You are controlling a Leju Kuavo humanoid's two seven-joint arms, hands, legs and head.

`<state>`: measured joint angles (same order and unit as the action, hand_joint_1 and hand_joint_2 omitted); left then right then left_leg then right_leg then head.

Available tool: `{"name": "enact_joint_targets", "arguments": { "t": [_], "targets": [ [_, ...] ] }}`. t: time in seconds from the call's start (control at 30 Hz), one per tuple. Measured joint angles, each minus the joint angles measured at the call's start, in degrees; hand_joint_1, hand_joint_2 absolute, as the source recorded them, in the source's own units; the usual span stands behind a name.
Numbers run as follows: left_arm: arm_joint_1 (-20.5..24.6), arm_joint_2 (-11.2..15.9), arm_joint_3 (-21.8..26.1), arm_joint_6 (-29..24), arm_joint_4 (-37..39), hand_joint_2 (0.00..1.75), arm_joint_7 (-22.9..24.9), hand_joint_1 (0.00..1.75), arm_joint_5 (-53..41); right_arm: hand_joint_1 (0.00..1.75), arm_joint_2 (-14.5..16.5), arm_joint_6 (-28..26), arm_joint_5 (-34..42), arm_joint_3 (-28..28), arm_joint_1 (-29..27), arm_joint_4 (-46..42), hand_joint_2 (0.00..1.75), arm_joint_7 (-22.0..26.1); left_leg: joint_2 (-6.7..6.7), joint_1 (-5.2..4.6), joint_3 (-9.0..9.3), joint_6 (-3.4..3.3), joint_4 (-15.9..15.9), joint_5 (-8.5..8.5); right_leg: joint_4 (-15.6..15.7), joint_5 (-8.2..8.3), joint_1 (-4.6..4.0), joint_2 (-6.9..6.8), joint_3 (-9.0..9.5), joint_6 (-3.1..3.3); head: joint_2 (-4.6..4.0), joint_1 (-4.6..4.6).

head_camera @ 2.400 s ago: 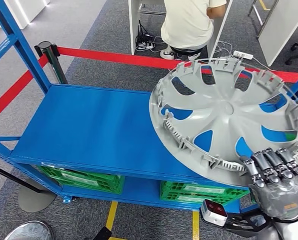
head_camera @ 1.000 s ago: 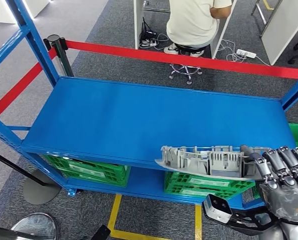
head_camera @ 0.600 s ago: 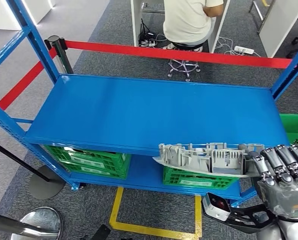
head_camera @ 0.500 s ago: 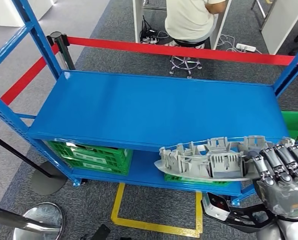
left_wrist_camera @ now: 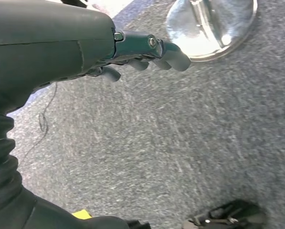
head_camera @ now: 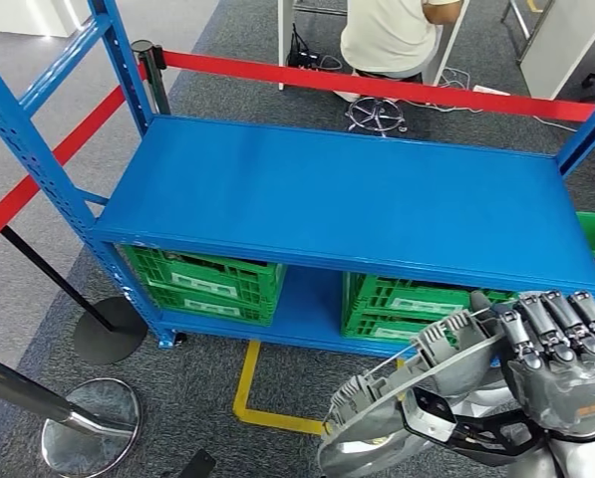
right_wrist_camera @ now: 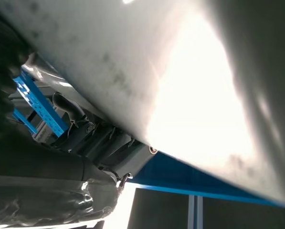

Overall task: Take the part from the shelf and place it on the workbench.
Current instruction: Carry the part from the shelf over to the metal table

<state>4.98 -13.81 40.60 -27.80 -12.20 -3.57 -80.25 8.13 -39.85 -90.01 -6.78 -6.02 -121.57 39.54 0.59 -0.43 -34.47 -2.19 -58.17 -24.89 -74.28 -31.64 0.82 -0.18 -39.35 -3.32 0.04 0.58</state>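
Right hand [head_camera: 561, 354] grips the grey wheel cover [head_camera: 400, 398] by its rim, fingers curled over the edge, so the disc hangs tilted out in front of the robot, clear of the shelf and ready to carry to a workbench. Left hand [left_wrist_camera: 148, 50] hangs over the carpet, holding nothing, fingers loosely extended. Just beyond, the blue shelf [head_camera: 339, 209] stands bare on top, green crates [head_camera: 203, 284] beneath. Farther off, a red barrier tape [head_camera: 369, 88] separates a seated person [head_camera: 388, 35].

Workshop, blue steel shelf [head_camera: 339, 199], barrier tape [head_camera: 369, 88]
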Motion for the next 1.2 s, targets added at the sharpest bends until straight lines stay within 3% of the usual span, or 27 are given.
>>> {"name": "enact_joint_targets", "arguments": {
  "t": [0.07, 0.13, 0.2, 0.27, 0.3, 0.4, 0.43, 0.47, 0.5, 0.57, 0.6, 0.67, 0.73, 0.8, 0.87, 0.93, 0.97, 1.0, 1.07, 1.13, 1.2],
  "targets": [
    [0.0, -0.1, 0.0, -0.1, 0.0, 1.75, 0.2, 0.00, -0.1, 1.75, 0.1, 0.0, 0.0, 0.0, 0.0, 0.0, 1.75, 0.0, 0.05, -0.18, -0.95, 0.08, 0.0, 0.98, 7.1, 2.18, -0.59, 0.03, 5.64, 0.93, 0.00, 0.01],
    [0.1, -0.3, 0.1, -0.2, 0.0, 1.75, 0.3, 0.00, -0.1, 1.75, 0.2, 0.0, 0.0, 0.0, 0.1, 0.0, 1.75, 0.0, 0.08, -0.25, -1.54, 0.49, 0.0, 1.94, 14.4, 2.06, -1.11, 0.06, 10.51, 1.53, 0.00, 0.05],
    [0.1, -0.4, 0.1, -0.3, 0.0, 1.75, 0.3, 0.00, -0.1, 1.75, 0.2, 0.0, 0.0, 0.0, 0.1, 0.0, 1.75, -0.1, 0.01, -0.10, -1.83, 1.21, 0.2, 2.94, 16.9, 1.77, -1.46, 0.13, 11.50, 1.74, 0.00, -0.02],
    [0.0, -0.4, 0.1, -0.3, 0.0, 1.75, 0.3, 0.00, 0.0, 1.75, 0.3, 0.0, 0.0, 0.0, 0.1, 0.0, 1.75, -0.1, -0.04, 0.04, -2.21, 1.96, 0.1, 2.81, 17.3, 2.96, -1.33, 0.05, 10.69, 2.18, 0.00, -0.08],
    [0.0, -0.4, 0.1, -0.3, 0.0, 1.75, 0.3, 0.00, 0.0, 1.75, 0.3, 0.0, 0.0, 0.0, 0.1, 0.0, 1.75, -0.1, -0.03, 0.07, -2.64, 2.35, -0.7, 1.26, 17.5, 3.72, -1.18, -0.03, 10.26, 2.53, 0.00, 0.04],
    [0.2, -0.4, 0.1, -0.4, 0.0, 1.75, 0.3, 0.00, 0.1, 1.75, 0.7, 0.0, -0.1, 0.0, 0.0, 0.0, 1.75, -0.1, -0.05, 0.43, -4.80, 3.53, -9.3, -7.19, 17.6, 6.03, -0.99, -0.20, 7.95, 3.09, 0.00, 0.29],
    [0.3, -0.3, 0.1, -0.4, 0.0, 1.75, 0.3, 0.00, 0.1, 1.75, 0.8, 0.0, -0.1, 0.0, 0.0, 0.0, 1.75, -0.1, -0.06, 0.58, -5.26, 3.85, -12.6, -8.57, 17.6, 6.76, -0.96, -0.23, 7.00, 3.01, 0.00, 0.26],
    [0.4, -0.3, 0.1, -0.4, 0.0, 1.75, 0.3, 0.00, 0.0, 1.75, 0.8, 0.0, -0.1, 0.0, 0.0, 0.0, 1.75, -0.2, -0.07, 0.74, -5.15, 4.14, -14.7, -8.36, 17.5, 7.48, -0.89, -0.27, 6.03, 2.85, 0.00, 0.27],
    [0.4, -0.3, 0.1, -0.4, 0.0, 1.75, 0.3, 0.00, 0.0, 1.75, 0.8, 0.0, -0.1, 0.1, 0.0, 0.0, 1.75, -0.2, -0.08, 0.91, -4.28, 4.40, -15.1, -6.93, 17.5, 8.17, -0.79, -0.29, 5.11, 2.64, 0.00, 0.27],
    [0.4, -0.3, 0.1, -0.4, 0.0, 1.75, 0.2, 0.00, -0.1, 1.75, 0.9, 0.0, -0.1, 0.1, 0.0, 0.0, 1.75, -0.3, -0.11, 1.35, -0.01, 4.90, -10.6, -3.56, 17.3, 9.39, -0.51, -0.30, 3.51, 2.04, 0.00, 0.27],
    [0.4, -0.3, 0.1, -0.4, 0.0, 1.75, 0.2, 0.00, -0.1, 1.75, 0.9, 0.0, -0.1, 0.1, 0.0, 0.0, 1.75, -0.3, -0.08, 1.48, 2.89, 5.08, -6.4, -3.08, 17.1, 9.88, -0.38, -0.34, 2.87, 1.69, 0.00, 0.28],
    [0.4, -0.3, 0.1, -0.4, 0.0, 1.75, 0.1, 0.00, -0.1, 1.75, 0.9, 0.0, -0.1, 0.2, 0.0, -0.1, 1.75, -0.3, 0.11, 1.32, 6.93, 4.61, 0.7, -3.89, 17.2, 11.22, -0.18, -0.42, 1.87, 0.96, 0.00, 0.34],
    [0.3, -0.3, 0.1, -0.4, 0.0, 1.75, -0.2, 0.00, -0.1, 1.75, 1.0, 0.0, -0.1, 0.3, 0.0, -0.1, 1.75, -0.3, 0.27, 0.89, 7.25, 3.34, 3.3, -3.91, 17.9, 12.73, 0.17, -0.43, 1.13, 0.24, 0.00, 0.36],
    [0.0, 0.0, 0.1, -0.4, 0.0, 1.75, -0.5, 0.00, 0.0, 1.75, 1.0, 0.0, -0.1, 0.3, -0.1, 0.0, 1.75, -0.3, 0.13, 0.86, 6.50, 2.06, 3.8, -2.85, 17.2, 11.56, 0.42, -0.27, 0.10, -0.31, 0.00, 0.22],
    [-0.2, 0.2, 0.2, -0.4, 0.0, 1.75, -0.7, 0.00, 0.1, 1.75, 1.0, 0.0, -0.1, 0.3, -0.1, 0.0, 1.75, -0.4, -0.08, 0.93, 5.76, 1.12, 4.0, -1.95, 11.8, 6.71, 0.42, -0.09, -1.68, -0.56, 0.00, -0.02],
    [-0.2, 0.2, 0.2, -0.4, 0.0, 1.75, -0.7, 0.00, 0.1, 1.75, 1.1, 0.0, -0.1, 0.3, -0.1, 0.1, 1.75, -0.4, -0.20, 0.92, 4.83, 0.89, 3.7, -1.35, 3.9, 2.49, 0.43, -0.03, -3.25, -0.78, 0.00, -0.13],
    [-0.2, 0.2, 0.2, -0.4, 0.0, 1.75, -0.8, 0.00, 0.1, 1.75, 1.1, 0.0, -0.1, 0.3, -0.1, 0.1, 1.75, -0.3, -0.24, 0.96, 4.37, 0.92, 3.4, -1.18, 1.6, 1.96, 0.46, -0.03, -3.19, -0.91, 0.00, -0.12],
    [-0.2, 0.2, 0.2, -0.4, 0.0, 1.75, -0.8, 0.00, 0.1, 1.75, 1.1, 0.0, -0.1, 0.3, -0.1, 0.2, 1.75, -0.3, -0.27, 1.04, 3.93, 1.01, 3.0, -1.05, 1.4, 2.42, 0.52, -0.04, -2.15, -1.04, 0.00, -0.13],
    [-0.2, 0.2, 0.2, -0.4, 0.0, 1.75, -0.8, 0.00, 0.1, 1.75, 1.2, 0.0, -0.1, 0.3, 0.0, 0.3, 1.75, 0.0, -0.26, 1.31, 3.11, 1.37, 2.2, -0.89, 7.4, 4.40, 0.74, -0.03, 2.72, -1.46, -0.01, -0.13],
    [-0.2, 0.3, 0.2, -0.4, 0.0, 1.75, -0.8, 0.00, 0.2, 1.75, 1.3, 0.0, -0.1, 0.3, 0.1, 0.4, 1.75, 0.2, -0.12, 1.34, 2.29, 2.08, 1.4, -0.61, 14.0, 4.64, 0.72, 0.33, 7.43, -1.60, -0.01, -0.21],
    [-0.2, 0.4, 0.2, -0.5, 0.0, 1.75, -0.8, 0.00, 0.3, 1.75, 1.4, 0.0, -0.1, 0.3, 0.1, 0.6, 1.75, 0.2, 0.01, 1.22, 1.71, 3.00, 1.1, -0.02, 15.8, 4.19, 0.48, 0.71, 8.44, -1.02, 0.00, -0.27]
  ]
}}
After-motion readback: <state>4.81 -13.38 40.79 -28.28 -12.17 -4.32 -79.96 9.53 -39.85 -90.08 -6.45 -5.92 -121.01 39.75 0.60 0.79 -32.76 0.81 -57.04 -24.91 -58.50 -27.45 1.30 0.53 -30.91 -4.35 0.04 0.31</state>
